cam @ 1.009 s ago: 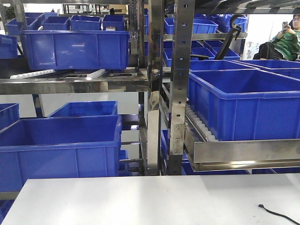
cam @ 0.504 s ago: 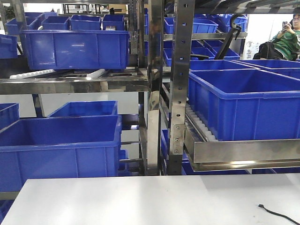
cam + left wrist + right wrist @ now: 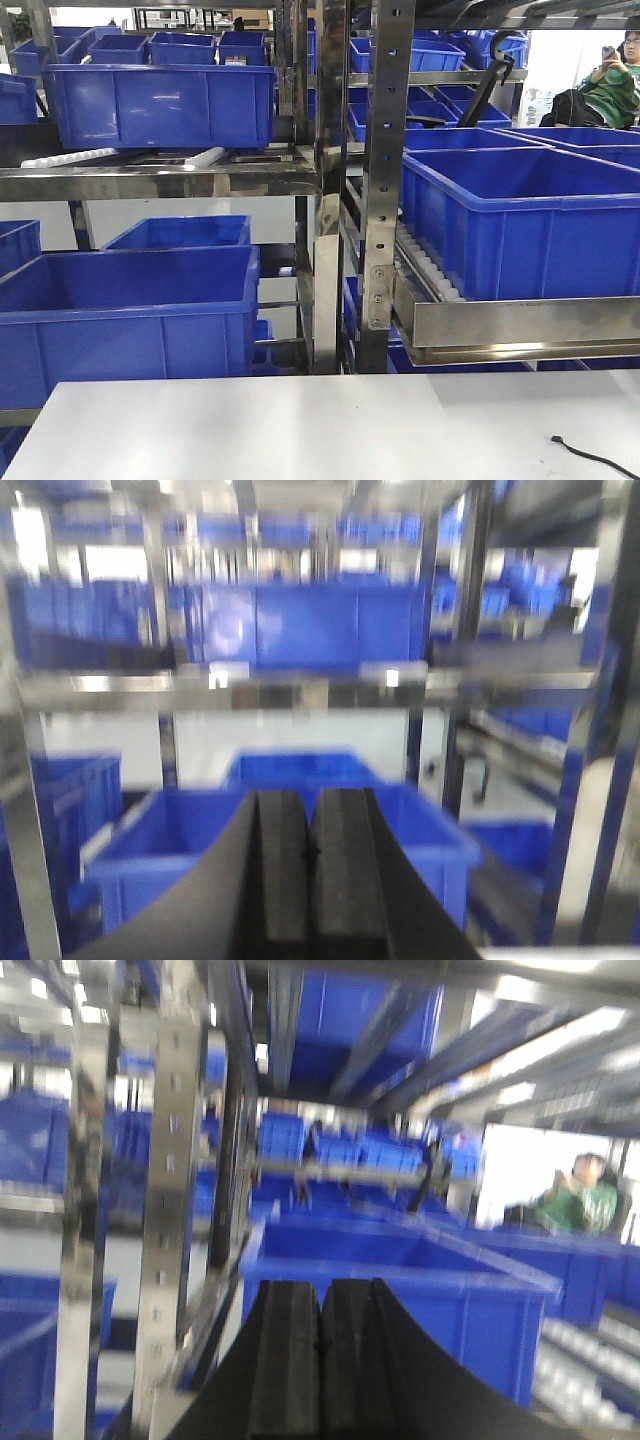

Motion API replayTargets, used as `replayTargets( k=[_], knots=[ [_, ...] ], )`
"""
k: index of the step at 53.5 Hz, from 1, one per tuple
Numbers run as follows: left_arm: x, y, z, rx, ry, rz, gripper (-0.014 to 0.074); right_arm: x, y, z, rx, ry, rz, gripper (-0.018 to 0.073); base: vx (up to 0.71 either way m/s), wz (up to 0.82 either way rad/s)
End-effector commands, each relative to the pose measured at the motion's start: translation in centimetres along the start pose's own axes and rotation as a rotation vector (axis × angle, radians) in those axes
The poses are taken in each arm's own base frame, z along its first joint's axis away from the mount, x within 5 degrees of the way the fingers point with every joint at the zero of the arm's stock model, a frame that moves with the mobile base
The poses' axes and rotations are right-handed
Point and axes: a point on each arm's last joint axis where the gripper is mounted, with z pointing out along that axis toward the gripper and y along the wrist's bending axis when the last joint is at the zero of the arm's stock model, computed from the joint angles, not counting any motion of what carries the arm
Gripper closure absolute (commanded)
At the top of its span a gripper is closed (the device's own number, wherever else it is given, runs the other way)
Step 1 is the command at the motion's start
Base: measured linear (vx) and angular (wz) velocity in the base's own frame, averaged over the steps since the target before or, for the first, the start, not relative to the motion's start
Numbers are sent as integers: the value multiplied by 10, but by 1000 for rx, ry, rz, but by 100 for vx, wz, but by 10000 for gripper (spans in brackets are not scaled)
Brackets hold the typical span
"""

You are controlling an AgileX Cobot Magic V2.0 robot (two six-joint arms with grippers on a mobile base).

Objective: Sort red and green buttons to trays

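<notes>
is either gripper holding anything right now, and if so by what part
Nothing is held. The black left gripper and the black right gripper are both shut, with nothing caught in either.

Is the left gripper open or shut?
Shut: on the left gripper the two black fingers touch, nothing between them.
</notes>
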Motion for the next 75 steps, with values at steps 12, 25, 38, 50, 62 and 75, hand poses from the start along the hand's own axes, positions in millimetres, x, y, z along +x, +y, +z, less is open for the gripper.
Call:
replayTargets(
  k=[12,25,38,50,62,75],
  knots=[
    [-1,1,32,-8,1,5,503,7,0,28,-5,61,9,470,0,0],
    [-1,1,32,-9,0,5,179,7,0,28,-6,65,8,63,0,0],
    [-1,1,32,-8,5,5,-43,-2,-2,28,17,-39,70,-169,0,0],
    [-1,1,32,-8,5,4,-4,60,6,45,28,1,67,-135,0,0],
    [-1,1,32,-8,5,4,35,166,56,36,-235,180,57,-76,0,0],
    [-1,1,32,-8,5,4,36,225,80,45,-323,319,93,-65,0,0]
  ],
)
